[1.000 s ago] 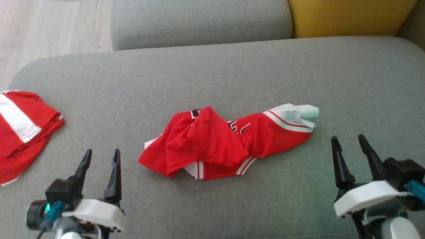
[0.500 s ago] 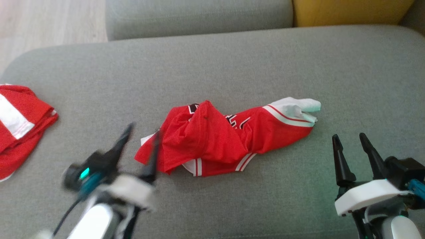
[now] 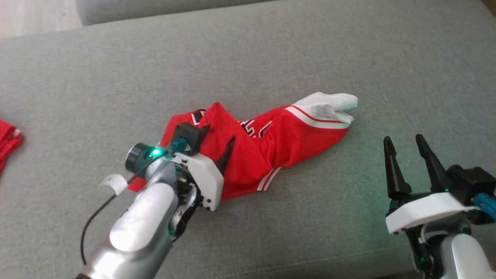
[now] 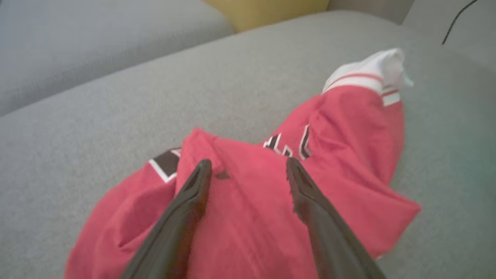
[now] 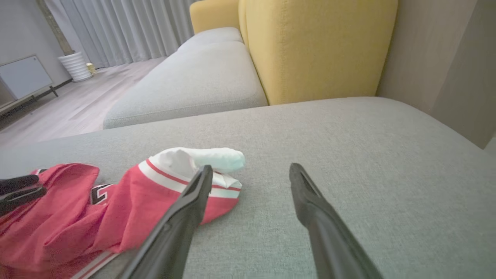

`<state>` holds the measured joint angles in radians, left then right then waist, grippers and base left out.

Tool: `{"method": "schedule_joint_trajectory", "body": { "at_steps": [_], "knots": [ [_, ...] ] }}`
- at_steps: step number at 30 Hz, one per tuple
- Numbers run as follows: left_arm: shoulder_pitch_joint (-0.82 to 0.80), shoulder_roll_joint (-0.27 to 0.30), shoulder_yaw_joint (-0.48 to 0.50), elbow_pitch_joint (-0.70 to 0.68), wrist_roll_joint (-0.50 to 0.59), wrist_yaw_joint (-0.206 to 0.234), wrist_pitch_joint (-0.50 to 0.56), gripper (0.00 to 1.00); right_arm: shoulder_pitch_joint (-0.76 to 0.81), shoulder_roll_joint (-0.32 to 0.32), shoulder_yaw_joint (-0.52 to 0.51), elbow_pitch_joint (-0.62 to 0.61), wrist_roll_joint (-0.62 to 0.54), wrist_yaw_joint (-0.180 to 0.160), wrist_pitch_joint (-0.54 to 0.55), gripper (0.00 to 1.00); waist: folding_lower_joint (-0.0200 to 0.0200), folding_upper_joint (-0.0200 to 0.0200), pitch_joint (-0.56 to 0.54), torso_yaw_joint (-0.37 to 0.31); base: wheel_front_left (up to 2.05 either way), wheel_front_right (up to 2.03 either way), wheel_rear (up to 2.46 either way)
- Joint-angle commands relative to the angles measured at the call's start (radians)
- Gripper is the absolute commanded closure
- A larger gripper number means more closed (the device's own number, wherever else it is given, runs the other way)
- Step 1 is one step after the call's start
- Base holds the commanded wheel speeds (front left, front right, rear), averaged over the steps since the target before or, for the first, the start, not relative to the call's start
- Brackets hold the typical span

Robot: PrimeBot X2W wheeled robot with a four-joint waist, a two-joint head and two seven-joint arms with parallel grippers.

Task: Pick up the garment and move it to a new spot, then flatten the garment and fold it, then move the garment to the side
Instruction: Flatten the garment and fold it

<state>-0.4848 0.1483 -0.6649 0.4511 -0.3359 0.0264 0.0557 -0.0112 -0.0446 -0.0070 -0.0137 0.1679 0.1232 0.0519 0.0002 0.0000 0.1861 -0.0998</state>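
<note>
The garment is a crumpled red jersey with white and black trim, lying mid-cushion with its white end pointing right. My left gripper is open and low over the garment's bunched left part. In the left wrist view the left gripper has red cloth lying between and under its spread fingers, with nothing pinched. My right gripper stands open and empty to the right of the white end. The right wrist view has that gripper beside the garment.
Everything rests on a grey sofa seat cushion. Another red and white cloth lies at the far left edge. A yellow back cushion and a second grey seat stand behind. Wooden floor lies beyond the left corner.
My left arm has swung forward and to the right, from the bare cushion onto the garment's left part. The camera has tipped down and shifted. The right gripper has stayed put.
</note>
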Motion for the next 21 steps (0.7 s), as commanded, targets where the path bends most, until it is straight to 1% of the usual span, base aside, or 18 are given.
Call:
{"method": "schedule_joint_trajectory", "body": {
  "at_steps": [1, 2, 3, 4, 9, 13, 17, 21],
  "knots": [
    [-0.065, 0.011, 0.038, 0.0, 0.001, 0.006, 0.002, 0.0, -0.032, -0.006, 0.019, -0.026, 0.005, 0.008, -0.012, 0.0, -0.0002, 0.0, 0.013, -0.012, 0.0, 0.0, 0.0],
    [-0.074, 0.013, 0.041, 0.019, 0.003, 0.009, -0.003, 0.13, -0.031, -0.006, 0.017, -0.023, 0.007, 0.008, -0.015, 0.0, -0.0002, 0.0, 0.016, -0.014, 0.0, 0.0, 0.0],
    [-0.082, 0.015, 0.041, 0.039, 0.005, 0.009, -0.003, 0.81, -0.032, -0.006, 0.015, -0.02, 0.008, 0.008, -0.017, 0.0, -0.0002, 0.0, 0.019, -0.014, 0.0, 0.0, 0.0],
    [-0.088, 0.017, 0.041, 0.056, 0.006, 0.008, -0.003, 1.0, -0.033, -0.006, 0.014, -0.018, 0.011, 0.008, -0.02, 0.0, -0.0002, 0.0, 0.021, -0.014, 0.0, 0.0, 0.0],
    [-0.114, 0.03, 0.035, 0.115, 0.024, 0.02, -0.014, 1.0, -0.041, -0.006, 0.014, -0.007, 0.019, 0.008, -0.03, 0.0, -0.0002, 0.0, 0.025, -0.005, 0.0, 0.0, 0.0],
    [-0.125, 0.036, 0.031, 0.126, 0.028, 0.018, -0.029, 1.0, -0.048, -0.006, 0.015, 0.0, 0.022, 0.008, -0.033, 0.0, -0.0002, 0.0, 0.022, 0.008, 0.0, 0.0, 0.0],
    [-0.121, 0.037, 0.046, 0.084, 0.014, 0.022, -0.084, 1.0, -0.051, -0.006, 0.015, 0.004, 0.026, 0.008, -0.036, 0.0, -0.0002, 0.0, 0.014, 0.021, 0.0, 0.0, 0.0],
    [-0.102, 0.046, 0.069, -0.003, -0.005, 0.032, -0.128, 1.0, -0.046, -0.006, 0.011, 0.005, 0.027, 0.008, -0.035, 0.0, -0.0002, 0.0, 0.003, 0.036, 0.0, 0.0, 0.0]
  ]
}}
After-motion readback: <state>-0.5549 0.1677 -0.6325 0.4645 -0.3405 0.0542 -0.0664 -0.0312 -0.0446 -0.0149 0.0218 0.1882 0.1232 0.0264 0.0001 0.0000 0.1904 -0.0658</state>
